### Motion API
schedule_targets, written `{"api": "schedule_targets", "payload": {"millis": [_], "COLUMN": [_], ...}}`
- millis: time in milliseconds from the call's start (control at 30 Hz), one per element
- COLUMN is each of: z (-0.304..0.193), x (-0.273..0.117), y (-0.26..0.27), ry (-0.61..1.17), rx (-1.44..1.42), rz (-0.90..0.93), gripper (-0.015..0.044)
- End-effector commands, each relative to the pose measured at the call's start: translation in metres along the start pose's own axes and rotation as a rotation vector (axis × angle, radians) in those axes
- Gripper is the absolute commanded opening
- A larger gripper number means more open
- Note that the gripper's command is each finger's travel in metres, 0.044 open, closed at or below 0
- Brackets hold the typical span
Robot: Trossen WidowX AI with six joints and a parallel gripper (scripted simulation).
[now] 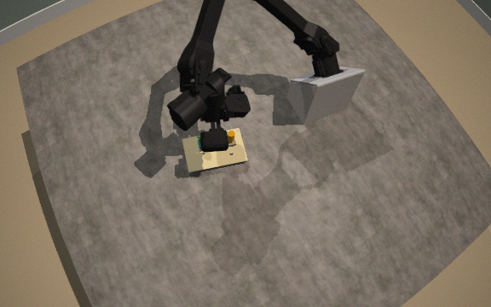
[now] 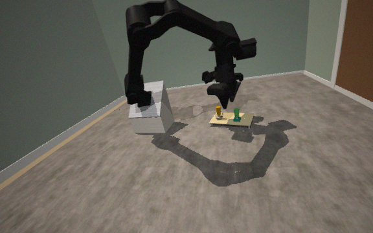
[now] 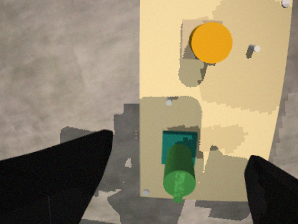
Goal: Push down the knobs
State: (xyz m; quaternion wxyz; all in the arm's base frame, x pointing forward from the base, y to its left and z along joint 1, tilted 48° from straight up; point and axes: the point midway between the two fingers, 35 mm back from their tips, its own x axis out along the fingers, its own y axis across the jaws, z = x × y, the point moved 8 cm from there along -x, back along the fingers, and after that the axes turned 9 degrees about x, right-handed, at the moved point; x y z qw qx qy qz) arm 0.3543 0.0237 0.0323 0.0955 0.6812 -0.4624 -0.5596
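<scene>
The pale yellow board (image 1: 239, 157) (image 2: 225, 122) (image 3: 156, 50) stands on short legs. An orange knob (image 1: 231, 136) (image 2: 218, 110) (image 3: 212, 42) stands upright over a pale potentiometer (image 3: 186, 31). A green knob (image 2: 236, 113) (image 3: 179, 182) stands upright over a teal potentiometer (image 2: 237, 120) (image 3: 169, 145), its lower end close to it. Whether either knob touches its potentiometer is too small to tell. My gripper (image 2: 228, 104) (image 3: 180, 153) is open and empty, above the board. In the wrist view the fingers are wide apart on either side of the green knob, which lies below them. In the top view the gripper partly hides the green knob.
A pale grey wedge-shaped block (image 1: 335, 98) (image 2: 149, 125) stands under the arm's base, beside the board and apart from it. A thin pin (image 3: 256, 48) stands on the board near the orange knob. The arm's shadows fall across part of the board.
</scene>
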Motion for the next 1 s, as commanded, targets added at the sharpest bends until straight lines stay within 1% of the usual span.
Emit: {"api": "schedule_targets", "payload": {"millis": [0,67,200,267,967], "z": [0.039,0.062,0.108,0.122,0.124], "x": [-0.012,-0.016,-0.017,-0.016,-0.016], "y": [0.011,0.021,0.045,0.054,0.056], "ry": [0.002,0.001,0.001,0.002,0.002], "rx": [-0.009,-0.008,-0.007,-0.006,-0.006], "rz": [-0.012,-0.012,-0.009,-0.006,-0.006], "gripper": [0.0394,0.044,0.044,0.044,0.044]}}
